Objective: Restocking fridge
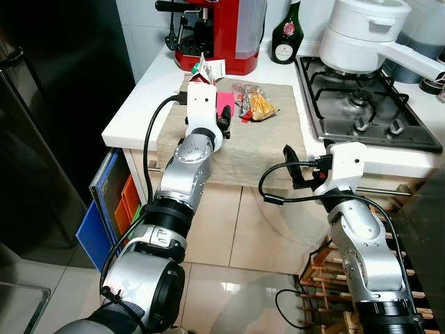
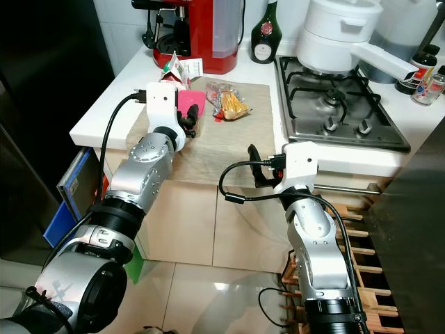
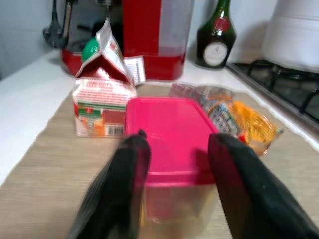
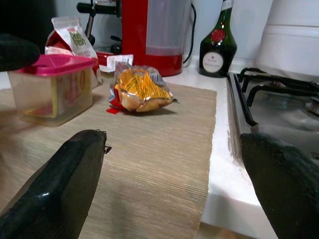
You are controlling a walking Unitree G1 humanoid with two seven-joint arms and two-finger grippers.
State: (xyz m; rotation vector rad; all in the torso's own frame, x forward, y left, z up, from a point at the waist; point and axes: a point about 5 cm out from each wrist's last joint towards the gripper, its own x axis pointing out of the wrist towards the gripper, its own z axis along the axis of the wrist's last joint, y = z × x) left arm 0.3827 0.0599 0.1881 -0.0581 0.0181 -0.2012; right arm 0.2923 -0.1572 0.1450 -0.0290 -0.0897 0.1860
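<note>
A clear container with a pink lid lies on a beige mat on the white counter. My left gripper is open, and its fingers straddle the container's near end. Just behind the container stands a red and white carton with a green cap. To the container's right lies a bag of orange snacks. My right gripper is open and holds nothing. It hovers at the counter's front edge, to the right of the mat's front edge, pointing toward the snacks.
A red coffee machine and a dark bottle stand at the back of the counter. A gas hob with a white pot is at the right. The black fridge is on the left; a wooden rack stands low right.
</note>
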